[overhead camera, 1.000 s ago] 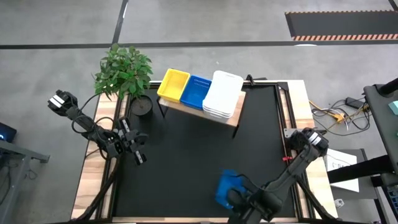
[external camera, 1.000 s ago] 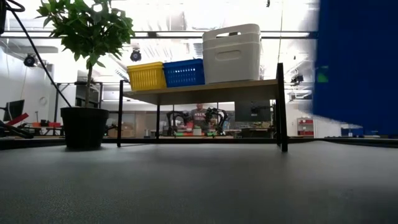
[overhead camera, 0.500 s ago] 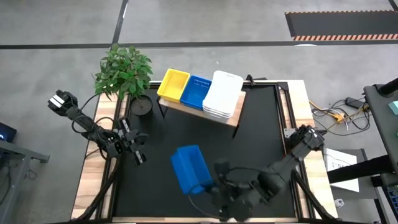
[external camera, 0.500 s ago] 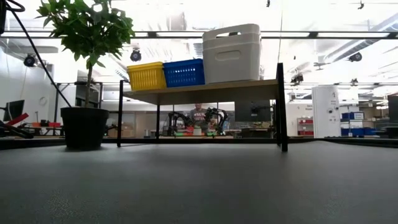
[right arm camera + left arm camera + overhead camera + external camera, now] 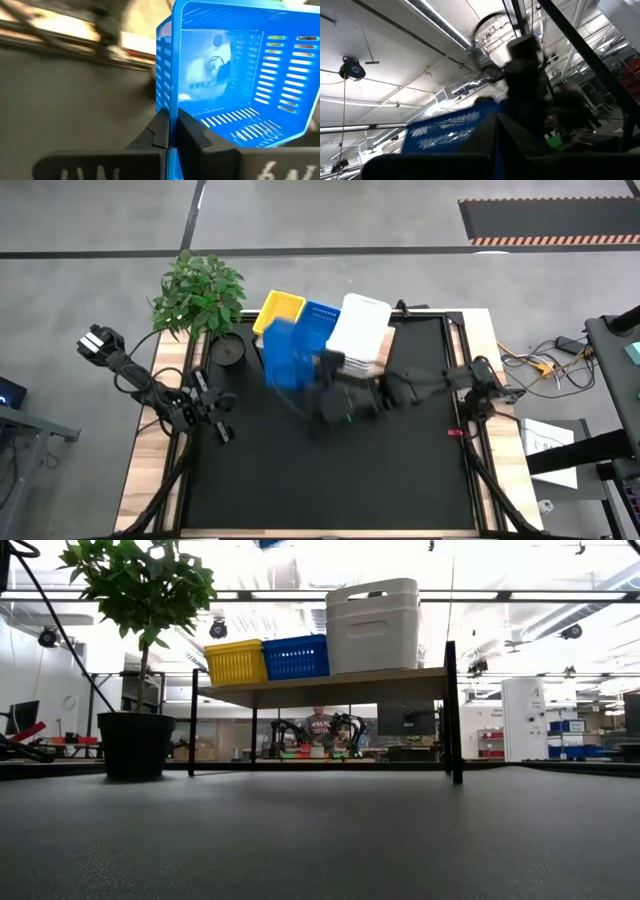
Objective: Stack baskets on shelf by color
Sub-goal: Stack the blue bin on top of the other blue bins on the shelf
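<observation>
My right gripper (image 5: 318, 370) is shut on a blue basket (image 5: 283, 355), held high over the near left part of the shelf (image 5: 330, 682). On the shelf stand a yellow basket (image 5: 280, 310), a blue basket (image 5: 322, 320) and a stack of white baskets (image 5: 360, 330). The held basket also shows in the left wrist view (image 5: 445, 132), and its lowest bit shows at the top of the low view (image 5: 270, 543). My left gripper (image 5: 222, 420) waits shut near the table's left edge. My right gripper pinches one wall of the blue basket at its rim (image 5: 172, 107), one finger (image 5: 192, 134) inside the basket and one finger (image 5: 159, 134) outside. The basket is lifted clear and tipped on its side, its open top facing the wrist.
A potted plant (image 5: 200, 295) stands at the table's far left corner, just left of the shelf. The black table top (image 5: 330, 470) lies between the shelf and the near edge. Cables (image 5: 545, 365) lie on the floor to the right.
My right gripper has carried the blue basket from the table's near edge up, toward the left and toward the far edge, up to the shelf. The basket has risen out of the low view and has turned from nearly flat onto its side.
</observation>
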You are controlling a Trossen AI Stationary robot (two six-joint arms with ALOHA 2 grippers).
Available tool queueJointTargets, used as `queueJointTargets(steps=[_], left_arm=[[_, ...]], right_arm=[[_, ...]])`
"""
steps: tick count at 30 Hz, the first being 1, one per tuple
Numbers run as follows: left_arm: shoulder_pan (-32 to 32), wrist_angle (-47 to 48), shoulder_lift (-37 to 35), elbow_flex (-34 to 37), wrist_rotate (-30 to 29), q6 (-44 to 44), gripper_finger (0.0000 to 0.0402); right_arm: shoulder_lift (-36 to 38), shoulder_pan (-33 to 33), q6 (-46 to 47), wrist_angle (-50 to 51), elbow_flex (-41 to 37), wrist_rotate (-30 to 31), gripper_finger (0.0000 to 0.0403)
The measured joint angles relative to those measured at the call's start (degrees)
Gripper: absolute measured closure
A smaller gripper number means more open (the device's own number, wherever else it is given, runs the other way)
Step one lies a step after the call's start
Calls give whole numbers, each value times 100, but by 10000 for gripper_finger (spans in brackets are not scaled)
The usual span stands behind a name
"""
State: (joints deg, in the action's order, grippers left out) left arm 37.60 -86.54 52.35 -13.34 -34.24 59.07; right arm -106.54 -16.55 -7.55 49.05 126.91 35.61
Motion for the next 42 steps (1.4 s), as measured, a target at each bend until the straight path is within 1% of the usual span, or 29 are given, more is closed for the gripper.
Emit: queueJointTargets(steps=[6,9,11,15,18,24,30,42], left_arm=[[0,-2,-46,-5,0,5,402],[-2,-2,-82,-5,0,9,402],[-1,-2,-112,-5,0,11,402],[-1,-4,-164,-5,0,17,402],[0,-2,-164,-5,0,20,402],[-1,-2,-161,-3,0,17,402],[0,-2,-161,-1,0,17,402],[-1,-1,-161,4,0,13,402]], right_arm=[[-2,976,-215,-9,0,1,392],[-9,1436,-134,-8,2,-34,392],[-11,1728,-23,16,2,-285,392],[-13,2229,314,51,0,-1069,392],[-13,2495,507,219,0,-1367,392],[-13,2731,731,814,0,-1810,392],[-15,2732,816,1128,-43,-1825,392],[-20,2732,911,1297,-94,-1825,387]])
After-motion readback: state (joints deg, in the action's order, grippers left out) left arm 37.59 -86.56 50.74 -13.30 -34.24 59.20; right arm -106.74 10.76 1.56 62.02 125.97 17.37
